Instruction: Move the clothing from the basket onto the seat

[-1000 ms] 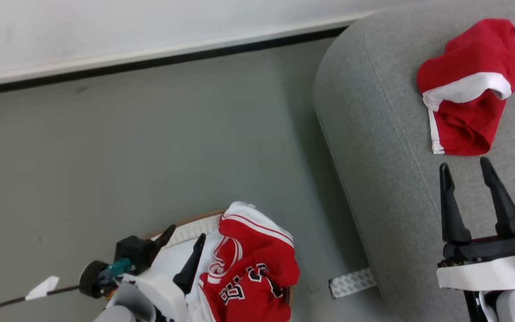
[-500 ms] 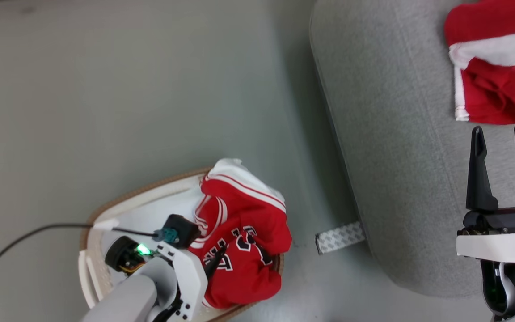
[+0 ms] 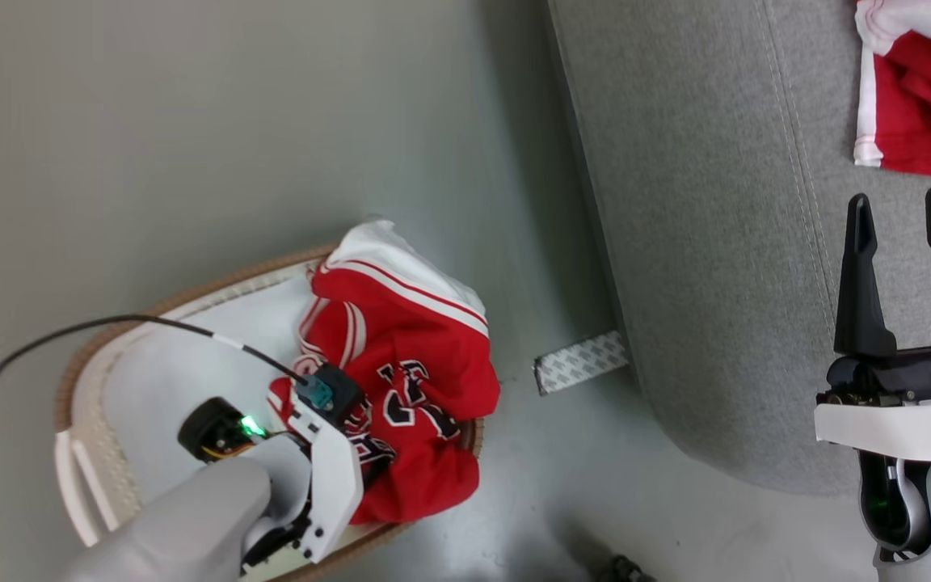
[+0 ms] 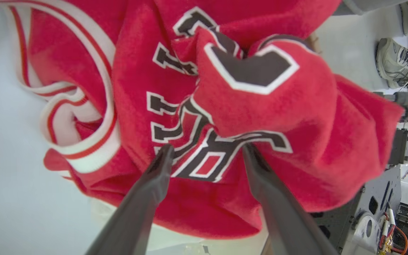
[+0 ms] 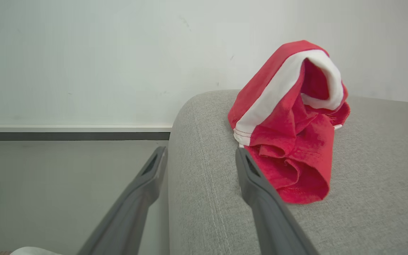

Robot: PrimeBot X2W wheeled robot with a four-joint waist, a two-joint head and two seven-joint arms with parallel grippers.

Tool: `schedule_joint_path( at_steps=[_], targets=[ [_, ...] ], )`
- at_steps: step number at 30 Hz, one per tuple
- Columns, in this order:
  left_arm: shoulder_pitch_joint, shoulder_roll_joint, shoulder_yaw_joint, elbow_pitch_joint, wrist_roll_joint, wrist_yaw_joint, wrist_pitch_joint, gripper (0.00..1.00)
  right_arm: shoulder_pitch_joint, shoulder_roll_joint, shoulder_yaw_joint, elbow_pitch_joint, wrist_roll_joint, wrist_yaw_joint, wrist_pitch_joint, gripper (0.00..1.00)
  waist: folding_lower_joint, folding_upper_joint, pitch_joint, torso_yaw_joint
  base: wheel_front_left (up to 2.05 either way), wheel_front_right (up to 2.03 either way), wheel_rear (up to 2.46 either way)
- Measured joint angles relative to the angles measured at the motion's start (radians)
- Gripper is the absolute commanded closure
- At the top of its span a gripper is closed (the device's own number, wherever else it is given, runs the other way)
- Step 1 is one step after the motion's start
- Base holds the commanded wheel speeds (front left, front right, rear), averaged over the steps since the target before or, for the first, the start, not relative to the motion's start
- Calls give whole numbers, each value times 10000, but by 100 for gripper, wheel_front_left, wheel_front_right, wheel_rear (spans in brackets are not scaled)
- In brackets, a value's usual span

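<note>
The basket point(image 3: 94, 420) stands on the floor at the lower left, white with a tan rim. Red clothing point(image 3: 409, 356) with white stripes and black-and-white lettering is heaped in its right half. My left gripper point(image 4: 207, 150) points down into it, open. Its fingertips point(image 4: 165, 156) sit right at the lettered red cloth point(image 4: 260, 106), with nothing clamped between them. Another red and white garment point(image 3: 926, 121) lies on the grey seat point(image 3: 700, 242). My right gripper point(image 3: 898, 202) hovers open just short of that garment point(image 5: 289, 141), above the seat cushion point(image 5: 367, 198).
A pale plain cloth point(image 3: 174, 372) lines the basket's left half. A black cable point(image 3: 45, 343) runs from my left wrist over the rim. A patterned strip point(image 3: 580, 362) lies on the floor by the seat's corner. A person's shoe point(image 4: 398, 67) stands beyond the basket.
The head camera has tilted down, shifting the whole picture. My left arm has swung over the basket and lowered its open gripper onto the lettered garment. The right gripper stays open over the seat.
</note>
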Motion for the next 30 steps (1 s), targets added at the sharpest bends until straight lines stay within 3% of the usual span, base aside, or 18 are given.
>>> schedule_joint_path(
  at_steps=[9, 22, 23, 24, 25, 26, 30],
  targets=[
    [-575, 115, -629, 132, -376, 0, 750, 0, -143, 4, 278, -414, 313, 0, 0, 0, 0, 0, 872, -491, 0, 0, 0],
    [-958, -991, -679, 1839, 334, 0, 265, 0, -18, 10, 268, -851, 209, 0, 0, 0, -1, 0, 1184, -394, 0, 0, 0],
    [-958, -1026, -675, 1891, 339, 0, 242, 15, -16, 10, 272, -851, 207, 0, 0, 0, -1, 0, 1185, -394, 0, 0, 0],
    [-962, -1060, -677, 1941, 345, 0, 221, 56, -15, 10, 270, -849, 207, 0, 0, 0, -1, 0, 1183, -393, 0, 0, 0],
    [-967, -1083, -681, 1990, 345, 0, 196, 72, -15, 12, 274, -842, 207, 0, 0, 0, -1, 0, 1176, -394, 0, 0, 0],
    [-971, -1095, -679, 2027, 345, 0, 140, 99, -15, 12, 278, -830, 207, 0, 0, 0, -1, 0, 1162, -397, 0, 0, 0],
    [-980, -1097, -679, 2128, 341, 0, -35, 100, -22, 12, 280, -794, 207, 0, 0, 0, -1, 0, 1054, -433, 0, 0, 0]
  ],
)
